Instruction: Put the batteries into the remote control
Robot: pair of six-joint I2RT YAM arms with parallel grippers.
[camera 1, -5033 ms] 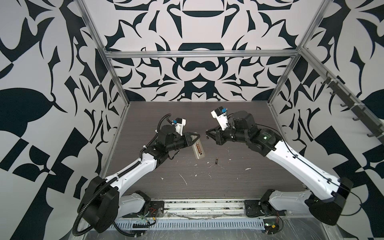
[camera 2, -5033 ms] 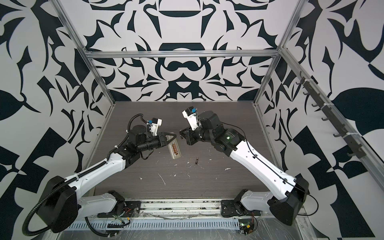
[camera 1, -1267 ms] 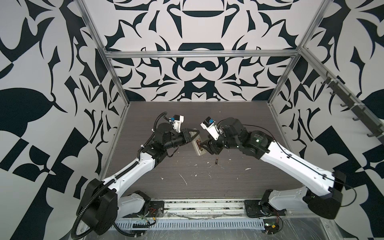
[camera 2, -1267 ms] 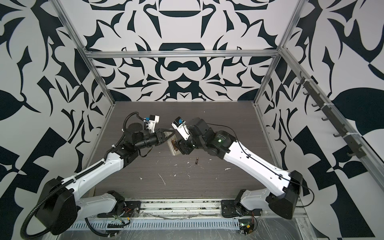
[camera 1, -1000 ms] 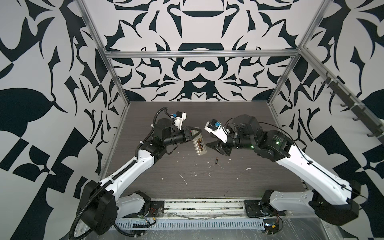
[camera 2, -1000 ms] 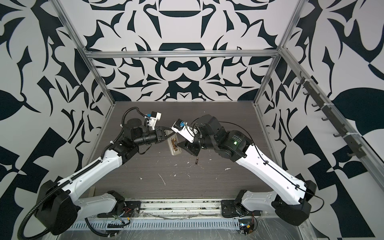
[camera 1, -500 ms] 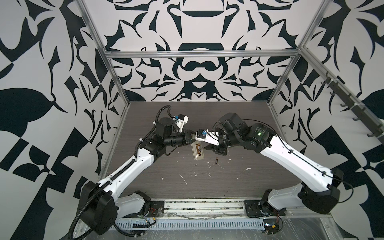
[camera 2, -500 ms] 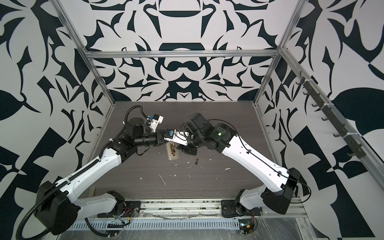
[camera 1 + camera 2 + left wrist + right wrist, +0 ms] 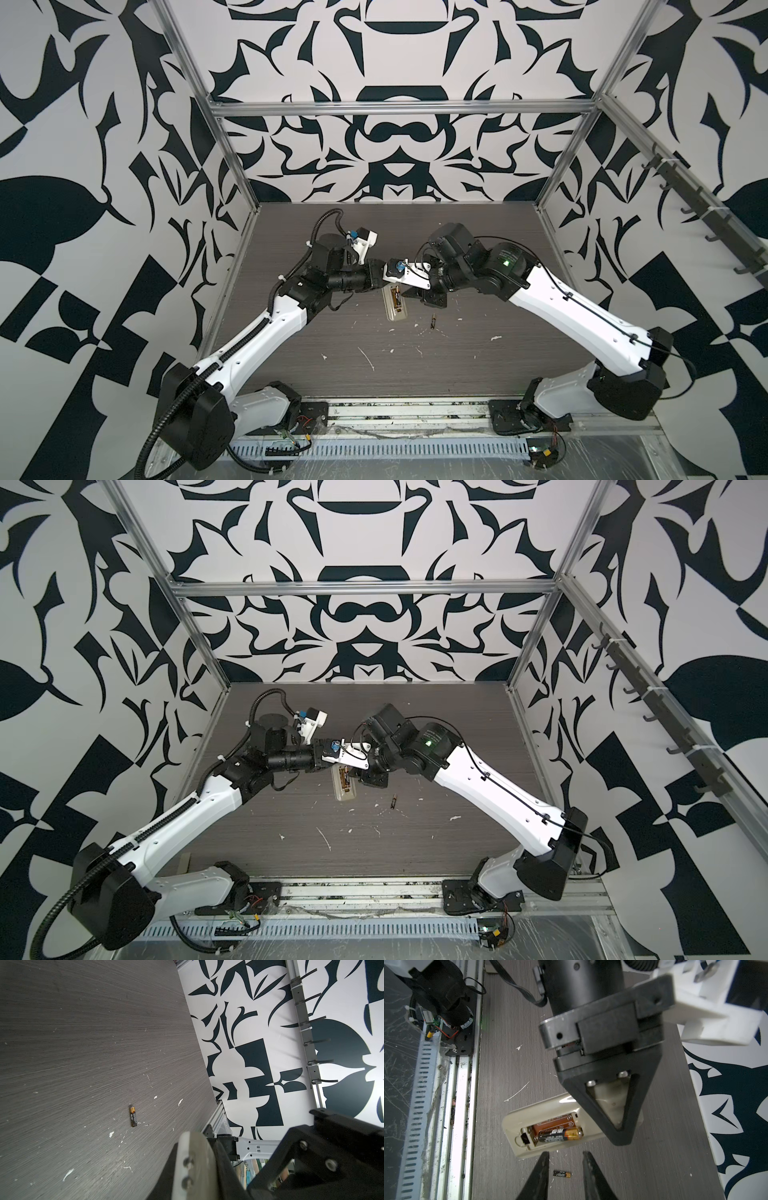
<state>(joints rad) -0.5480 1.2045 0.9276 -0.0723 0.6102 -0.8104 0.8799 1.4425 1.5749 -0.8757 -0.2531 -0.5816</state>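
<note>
The remote control [image 9: 550,1109] is a pale handset held in the air, back side showing and its recess uncovered. It also shows in both top views [image 9: 395,307] [image 9: 344,789]. My left gripper [image 9: 620,1136] is shut on its far end. One of the batteries [image 9: 560,1134] lies in the recess. A second battery [image 9: 562,1174] [image 9: 433,322] [image 9: 392,801] [image 9: 133,1116] lies on the dark table, right of the remote. My right gripper [image 9: 564,1159] hangs open beside the remote's near edge with nothing between its fingers; the loose battery shows far below the gap.
White flecks and scratches [image 9: 368,359] dot the table's front half. Both arm bases [image 9: 266,409] [image 9: 552,399] sit on the metal rail at the front edge. Patterned walls with aluminium posts [image 9: 557,166] close in the sides and back.
Over the last second the right arm swung in from the right to the remote's side and its jaws narrowed. The left gripper kept the remote, turning it to point toward the table's front.
</note>
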